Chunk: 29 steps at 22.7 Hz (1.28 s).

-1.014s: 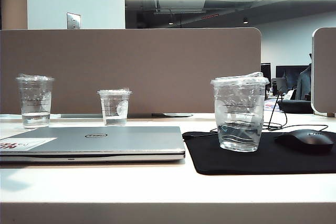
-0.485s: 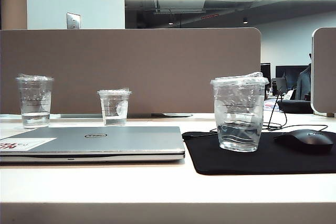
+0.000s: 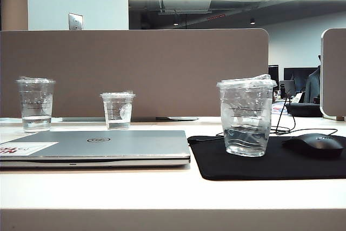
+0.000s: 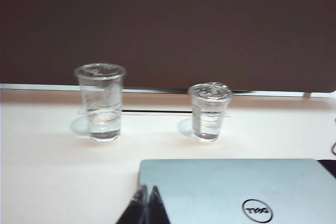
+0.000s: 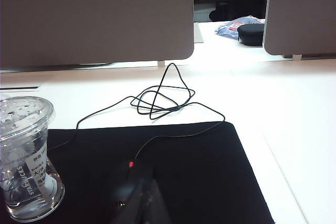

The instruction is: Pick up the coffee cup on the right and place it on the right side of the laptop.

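Observation:
The coffee cup (image 3: 247, 114), tall, clear and lidded with a little water, stands upright on the black mouse mat (image 3: 303, 169), just right of the closed silver Dell laptop (image 3: 108, 144). The right wrist view shows the coffee cup (image 5: 26, 161) off to one side of my right gripper (image 5: 149, 182), which is shut and empty low over the mat (image 5: 210, 171). My left gripper (image 4: 148, 188) is shut on nothing, its tips over the near corner of the laptop (image 4: 220, 187). Neither gripper shows in the exterior view.
Two more clear cups stand behind the laptop, a tall one (image 3: 35, 104) and a shorter one (image 3: 118, 110). A black mouse (image 3: 315, 144) lies on the mat, its cable (image 5: 163, 98) looped behind. A brown partition (image 3: 162, 68) closes the desk's far edge.

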### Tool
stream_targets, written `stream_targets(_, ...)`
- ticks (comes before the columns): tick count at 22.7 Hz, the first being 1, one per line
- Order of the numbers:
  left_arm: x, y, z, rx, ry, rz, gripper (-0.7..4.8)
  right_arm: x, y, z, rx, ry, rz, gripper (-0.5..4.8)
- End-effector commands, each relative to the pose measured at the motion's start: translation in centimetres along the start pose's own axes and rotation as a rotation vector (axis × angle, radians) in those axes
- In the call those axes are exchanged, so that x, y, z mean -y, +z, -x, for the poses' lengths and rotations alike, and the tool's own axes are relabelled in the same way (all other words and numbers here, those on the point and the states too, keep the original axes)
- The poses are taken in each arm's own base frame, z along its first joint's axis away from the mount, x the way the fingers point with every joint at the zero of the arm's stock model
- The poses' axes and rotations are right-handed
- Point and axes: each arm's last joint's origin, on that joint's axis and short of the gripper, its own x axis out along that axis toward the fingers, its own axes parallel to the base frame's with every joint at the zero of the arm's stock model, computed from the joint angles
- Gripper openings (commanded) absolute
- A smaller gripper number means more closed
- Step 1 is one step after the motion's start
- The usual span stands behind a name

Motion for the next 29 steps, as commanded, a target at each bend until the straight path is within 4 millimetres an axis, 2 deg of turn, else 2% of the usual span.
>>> stream_targets(1,-0.2,-0.9,0.3,0.03,-0.001,-0.006,-0.06,0.0,0.0,0.0,0.013,0.001,-0.002,0.0)
stream_targets(10,-0.3,-3.0,0.0,-0.039,0.018,0.003,-0.06,0.0,-0.1,0.0,0.008,0.001,-0.003,0.0)
stream_targets(29,-0.3,-3.2,0.0,-0.052,0.03,0.002,-0.05,0.0,-0.1,0.0,0.004,0.001,-0.003,0.0)
